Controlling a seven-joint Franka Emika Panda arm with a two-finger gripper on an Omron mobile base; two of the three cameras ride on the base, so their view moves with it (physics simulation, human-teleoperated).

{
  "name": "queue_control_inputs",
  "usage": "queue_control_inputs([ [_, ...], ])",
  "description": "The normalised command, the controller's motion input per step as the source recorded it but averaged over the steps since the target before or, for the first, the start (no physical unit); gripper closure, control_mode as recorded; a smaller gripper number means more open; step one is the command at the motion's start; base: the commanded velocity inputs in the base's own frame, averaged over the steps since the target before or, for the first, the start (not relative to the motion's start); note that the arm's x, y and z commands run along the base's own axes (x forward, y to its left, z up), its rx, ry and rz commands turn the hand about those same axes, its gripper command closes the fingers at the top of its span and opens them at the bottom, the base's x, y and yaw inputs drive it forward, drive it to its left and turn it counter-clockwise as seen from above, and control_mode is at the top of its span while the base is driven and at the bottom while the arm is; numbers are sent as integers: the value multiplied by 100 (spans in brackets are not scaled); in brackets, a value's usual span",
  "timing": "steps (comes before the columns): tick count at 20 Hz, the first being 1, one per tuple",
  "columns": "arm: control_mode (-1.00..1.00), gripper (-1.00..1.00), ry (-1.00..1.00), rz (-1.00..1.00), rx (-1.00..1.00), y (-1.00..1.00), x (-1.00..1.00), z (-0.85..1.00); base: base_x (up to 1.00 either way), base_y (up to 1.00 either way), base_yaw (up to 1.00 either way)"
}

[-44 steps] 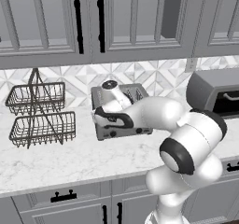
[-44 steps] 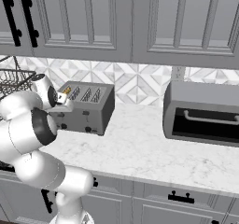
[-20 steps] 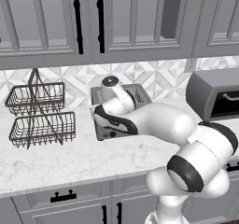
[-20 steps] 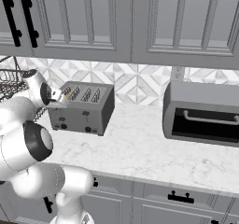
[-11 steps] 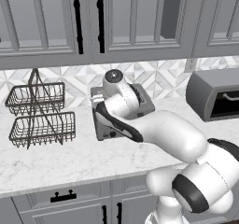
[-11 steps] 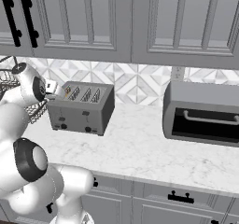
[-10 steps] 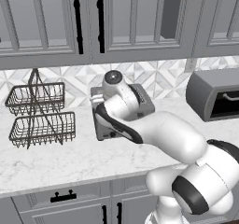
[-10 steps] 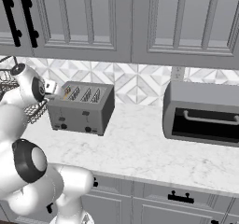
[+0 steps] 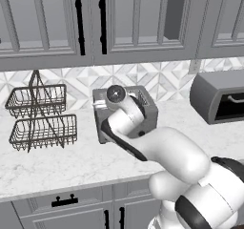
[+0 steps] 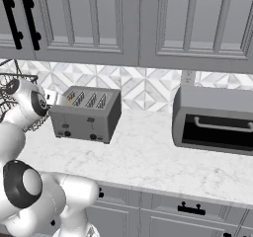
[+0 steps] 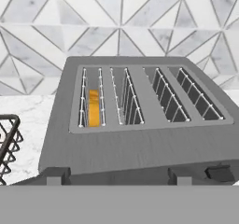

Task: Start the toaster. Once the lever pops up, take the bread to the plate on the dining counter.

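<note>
The grey wall cabinets (image 10: 138, 23) with long black handles hang over the whole scene, and under them the tiled backsplash (image 11: 121, 22) with its triangle pattern runs behind the marble worktop (image 10: 148, 157). The white arm (image 9: 157, 149) reaches from 5 o'clock in the left base view up to the middle, and it covers part of the toaster's front there. The toaster oven (image 10: 215, 120) stands on the worktop at 3 o'clock in the right base view, well apart from the toaster, and its dark opening with a handle faces the room. The wire basket rack (image 9: 40, 116), with two tiers, stands at 9 o'clock in the left base view, near the toaster but not touching it. The toaster (image 10: 86, 113) sits against the backsplash, at about 9 o'clock in the right base view; its four slots look upward and small black knobs show low on its front. In the hand view the camera looks down on the top of the toaster, and the bread (image 11: 94, 107) is inside the leftmost slot, at about 9 o'clock from the picture's middle; only its golden edge shows between the wires. The gripper (image 10: 53, 98) hangs just beside the left end of the toaster, over its top edge. I cannot tell from the pictures if its fingers are spread or closed, and nothing is seen between them.
</note>
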Motion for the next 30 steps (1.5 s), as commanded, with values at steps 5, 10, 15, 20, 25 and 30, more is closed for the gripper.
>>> queue_control_inputs([
  [5, -100, -100, -4, 1, 0, -19, 30, 1, 0, 0, 0],
  [10, -100, -100, 0, 2, 0, 0, 47, 0, 0, 0, 0],
  [15, -100, -100, 2, 0, 0, 13, 27, 1, 0, 0, 0],
  [20, -100, -100, 9, 0, 6, 18, 3, 1, 0, 0, 0],
  [25, -100, -100, 5, 0, 5, 7, 0, 3, 0, 0, 0],
  [30, -100, -100, 1, 0, 0, 4, 6, 0, 0, 0, 0],
])
